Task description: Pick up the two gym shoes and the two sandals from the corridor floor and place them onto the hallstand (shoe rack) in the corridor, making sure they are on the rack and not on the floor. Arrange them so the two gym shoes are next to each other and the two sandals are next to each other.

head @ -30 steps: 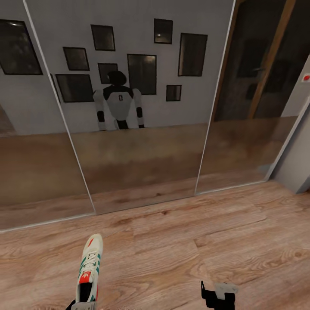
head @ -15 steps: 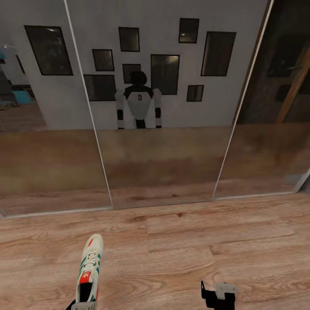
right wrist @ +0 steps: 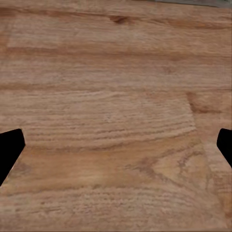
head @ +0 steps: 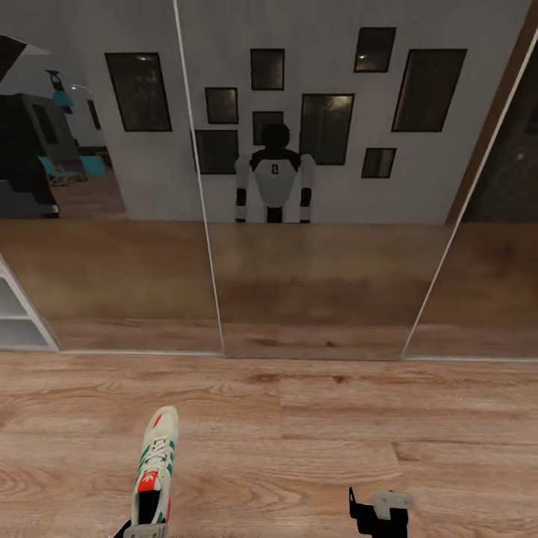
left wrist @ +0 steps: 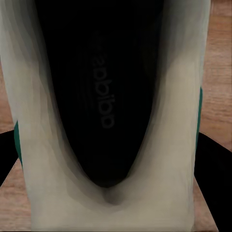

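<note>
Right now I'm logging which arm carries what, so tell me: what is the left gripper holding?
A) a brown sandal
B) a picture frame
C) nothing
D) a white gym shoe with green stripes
D: in the head view the gym shoe juts forward from the left gripper, and the left wrist view looks straight into its dark opening, with its white heel collar between the gripper's dark fingers.

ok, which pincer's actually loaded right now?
The left pincer: it grips the gym shoe at the heel. The right pincer is open over bare floor.
</note>
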### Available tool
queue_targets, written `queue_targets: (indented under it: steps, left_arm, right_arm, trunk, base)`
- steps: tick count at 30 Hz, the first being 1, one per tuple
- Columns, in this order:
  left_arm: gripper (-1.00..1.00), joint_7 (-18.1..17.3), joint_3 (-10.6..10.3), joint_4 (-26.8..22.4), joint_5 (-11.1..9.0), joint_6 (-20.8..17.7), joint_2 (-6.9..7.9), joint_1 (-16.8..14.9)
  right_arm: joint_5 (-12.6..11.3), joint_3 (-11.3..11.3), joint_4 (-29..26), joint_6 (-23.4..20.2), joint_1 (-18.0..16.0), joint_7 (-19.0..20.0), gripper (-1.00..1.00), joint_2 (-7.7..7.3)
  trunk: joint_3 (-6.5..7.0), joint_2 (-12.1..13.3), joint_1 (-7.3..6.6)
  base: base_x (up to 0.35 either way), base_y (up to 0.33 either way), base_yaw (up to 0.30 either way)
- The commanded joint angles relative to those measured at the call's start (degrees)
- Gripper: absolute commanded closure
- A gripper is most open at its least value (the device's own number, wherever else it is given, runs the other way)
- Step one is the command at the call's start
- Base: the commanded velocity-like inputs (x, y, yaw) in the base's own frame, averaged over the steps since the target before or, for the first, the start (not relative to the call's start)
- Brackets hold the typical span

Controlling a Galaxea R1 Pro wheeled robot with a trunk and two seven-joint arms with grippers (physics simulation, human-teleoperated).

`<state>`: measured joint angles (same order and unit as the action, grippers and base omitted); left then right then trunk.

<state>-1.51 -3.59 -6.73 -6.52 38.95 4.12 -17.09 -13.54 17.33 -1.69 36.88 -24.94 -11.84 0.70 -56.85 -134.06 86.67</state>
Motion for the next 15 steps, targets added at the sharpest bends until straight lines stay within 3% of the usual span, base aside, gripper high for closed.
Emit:
queue_targets:
  steps: [1, 15]
  left_arm:
    - [1.00, -0.2, -0.4, 0.0, -0.6, 0.2, 0.02, 0.0]
    - [1.00, -0.2, -0.4, 0.0, -0.6, 0.2, 0.02, 0.0]
  right_arm:
    - [-0.4, 0.5, 0.0, 0.1, 0.0, -0.3, -1.00, 0.01]
    - [-0.3, 0.5, 0.0, 0.1, 0.0, -0.3, -1.00, 0.06]
  trunk:
    - [-0.05, 0.0, -0.01]
    - [-0.05, 0.0, -0.01]
  base:
    - [0.000, 0.000, 0.285]
    - [0.000, 0.000, 0.285]
